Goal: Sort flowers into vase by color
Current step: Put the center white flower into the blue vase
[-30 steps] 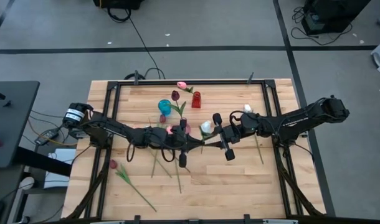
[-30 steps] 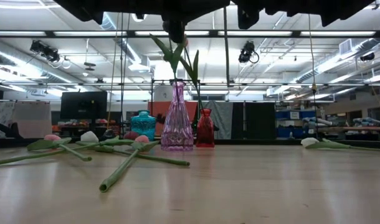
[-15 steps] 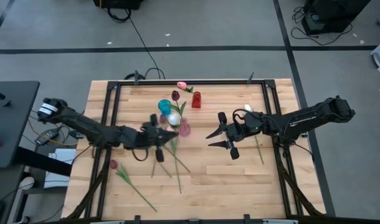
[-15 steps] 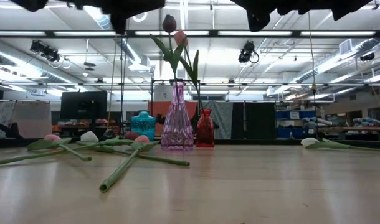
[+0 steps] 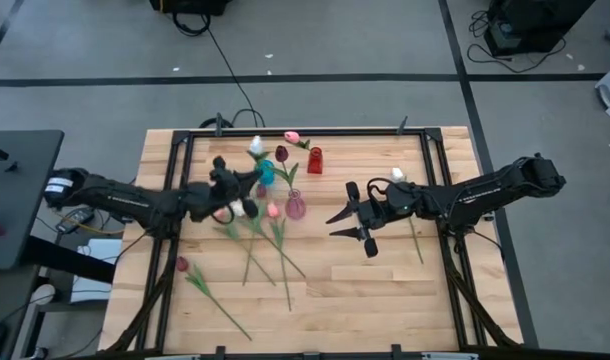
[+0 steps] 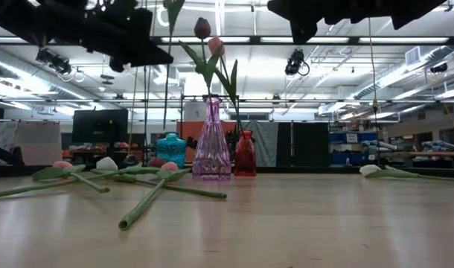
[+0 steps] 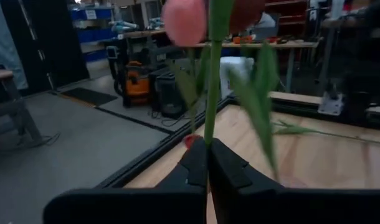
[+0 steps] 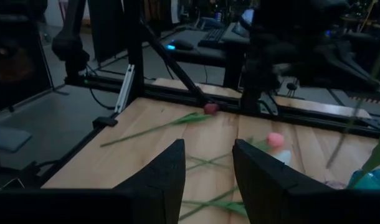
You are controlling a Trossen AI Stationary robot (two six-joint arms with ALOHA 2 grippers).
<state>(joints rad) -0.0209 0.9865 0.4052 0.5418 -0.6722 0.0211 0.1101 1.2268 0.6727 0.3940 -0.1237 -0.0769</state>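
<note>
A wooden table (image 5: 385,290) seen from above, with two dark robot arms reaching in from either side.

At the near left, a dark red tulip (image 5: 182,265) lies alone on the wood, its stem pointing toward the near edge. Further in, the left gripper (image 5: 228,178) is raised above the far-left part of the table, its fingers (image 7: 199,165) pinched together on the green stem of a white tulip (image 5: 255,146); the white bud sits just beyond the gripper, toward the far edge. In the left wrist view the stem (image 7: 213,74) rises straight up from between the closed fingers.

Just right of it stand three vases: a teal vase (image 5: 264,173), a clear pink vase (image 5: 296,208) holding a dark red tulip, and a small red vase (image 5: 315,160) farthest back. A pink tulip (image 5: 292,137) stands in the red vase, its head leaning toward the far edge. Several loose tulips (image 5: 275,240) lie crossed over one another near the pink vase, stems pointing toward the near edge.

Right of centre, the right gripper (image 5: 353,216) hovers over bare wood with its fingers spread apart, holding nothing. Behind it, under the right arm, a white tulip on the table (image 5: 397,175) lies with its stem running toward the near side.
</note>
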